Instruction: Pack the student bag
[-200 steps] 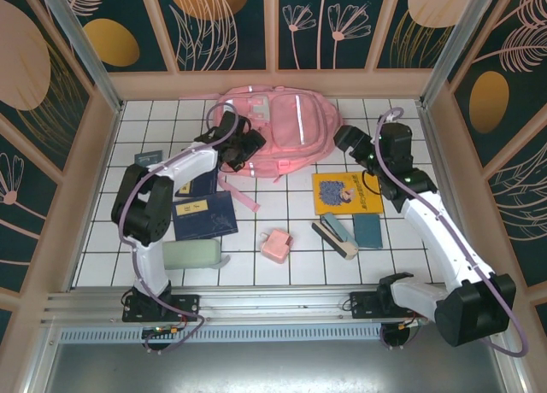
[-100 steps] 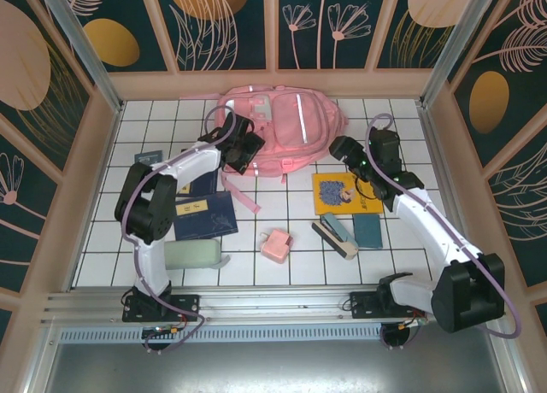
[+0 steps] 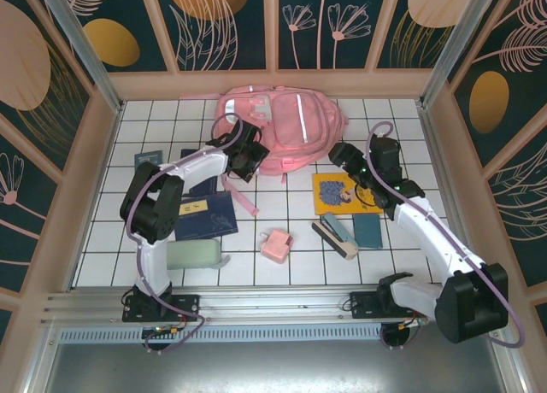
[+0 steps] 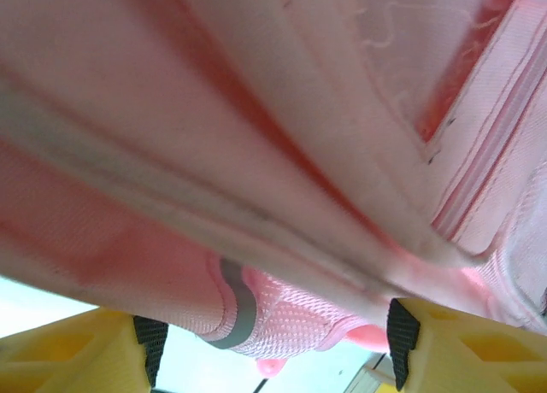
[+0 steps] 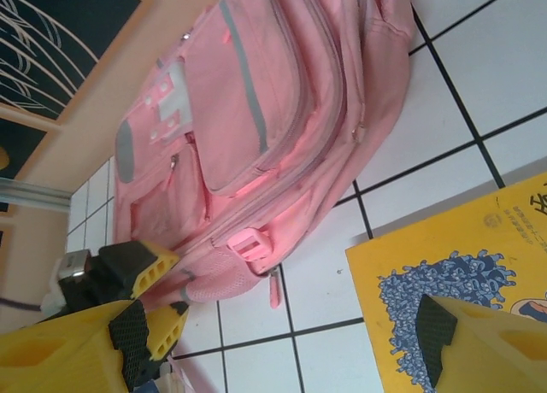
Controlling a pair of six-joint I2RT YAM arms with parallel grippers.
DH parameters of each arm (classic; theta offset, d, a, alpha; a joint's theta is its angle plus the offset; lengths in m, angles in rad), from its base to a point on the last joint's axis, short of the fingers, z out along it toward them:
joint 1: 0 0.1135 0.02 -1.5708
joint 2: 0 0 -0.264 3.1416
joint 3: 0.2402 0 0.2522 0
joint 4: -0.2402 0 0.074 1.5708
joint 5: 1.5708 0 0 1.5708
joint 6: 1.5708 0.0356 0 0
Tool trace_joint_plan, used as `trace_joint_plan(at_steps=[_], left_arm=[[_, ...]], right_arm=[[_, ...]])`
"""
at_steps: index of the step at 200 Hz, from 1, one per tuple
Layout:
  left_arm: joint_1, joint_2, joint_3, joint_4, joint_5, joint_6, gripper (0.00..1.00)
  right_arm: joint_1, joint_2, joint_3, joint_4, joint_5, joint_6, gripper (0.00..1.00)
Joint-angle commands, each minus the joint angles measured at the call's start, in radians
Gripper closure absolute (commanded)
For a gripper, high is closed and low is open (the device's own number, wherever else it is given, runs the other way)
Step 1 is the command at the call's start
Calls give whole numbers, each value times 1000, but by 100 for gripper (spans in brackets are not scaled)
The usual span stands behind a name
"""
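The student bag [image 3: 291, 124], a large pink backpack with silvery stripes, lies at the back of the tiled floor. My left gripper [image 3: 249, 160] is at its lower-left corner. In the left wrist view the pink bag [image 4: 256, 111] looms close, and a mesh corner with grey trim hangs between the jaws of the left gripper [image 4: 273, 350], with a gap beside the left pad. The right wrist view shows the bag [image 5: 256, 111] and the left gripper [image 5: 158, 295] straddling that corner. My right gripper [image 3: 340, 156] [image 5: 291, 350] stands open over bare tile, right of the bag.
A yellow book [image 3: 346, 193] [image 5: 461, 256] lies just under the right gripper. Blue books [image 3: 203, 214], a green case [image 3: 192, 254], a small pink box [image 3: 276, 244], a stapler-like item [image 3: 335, 234] and a teal notebook [image 3: 368, 231] sit on the near tiles. Wooden walls enclose the floor.
The left gripper has slid a little right along the bag's lower edge and its jaws have narrowed. The right gripper has dropped slightly toward the bag and the yellow book.
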Motion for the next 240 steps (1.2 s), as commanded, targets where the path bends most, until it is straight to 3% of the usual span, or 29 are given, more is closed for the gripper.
trace_joint_plan(at_steps=[1, 35, 64, 114, 153, 187, 240], left_arm=[[-1, 38, 88, -18, -34, 0, 33], [0, 82, 89, 0, -46, 5, 37], [-1, 153, 167, -21, -46, 57, 48], [10, 294, 453, -185, -83, 363, 71], [16, 177, 215, 80, 34, 590, 83], [23, 133, 175, 65, 19, 718, 100], [44, 56, 118, 27, -80, 826, 100]], right_arm=[[8, -41, -1, 5, 36, -7, 16], [8, -61, 0, -4, 53, -12, 16], [7, -38, 13, 4, 46, -5, 16], [10, -19, 58, 2, 15, -30, 16], [12, 42, 125, -85, 53, -96, 18], [56, 161, 160, -168, -35, -184, 26], [244, 322, 174, -193, 21, -184, 29]])
